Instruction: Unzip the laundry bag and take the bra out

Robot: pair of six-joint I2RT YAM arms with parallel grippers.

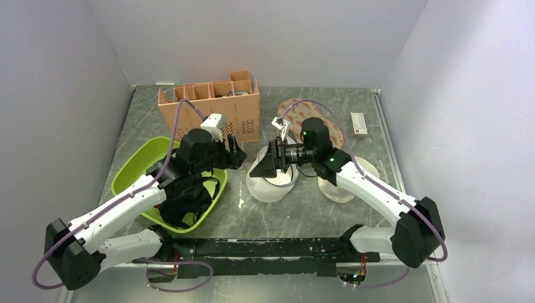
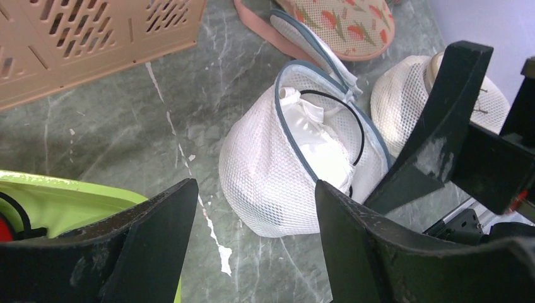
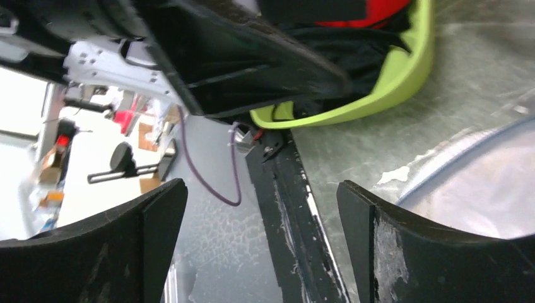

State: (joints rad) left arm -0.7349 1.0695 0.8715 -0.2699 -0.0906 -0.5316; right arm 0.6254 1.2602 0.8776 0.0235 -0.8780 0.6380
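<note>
The white mesh laundry bag (image 2: 265,170) stands on the table with its zip undone and its lid flap (image 2: 309,41) thrown back. The white bra (image 2: 318,142) with a thin black strap lies inside the opening. In the top view the bag (image 1: 271,188) sits mid-table. My left gripper (image 2: 255,252) is open and empty, just left of the bag and above the table (image 1: 236,153). My right gripper (image 1: 263,166) is open and empty, hovering over the bag's left side and facing left; its fingers (image 2: 441,126) show beside the bag. Its wrist view shows mainly the green basin, with the bag's rim (image 3: 486,183) at the right edge.
A green basin (image 1: 135,165) holding black (image 1: 189,196) and red (image 3: 372,9) garments sits at the left. An orange slotted crate (image 1: 211,110) stands behind. A cream mesh bag (image 1: 344,183) lies right of the laundry bag, with a floral round pad (image 1: 318,113) behind it.
</note>
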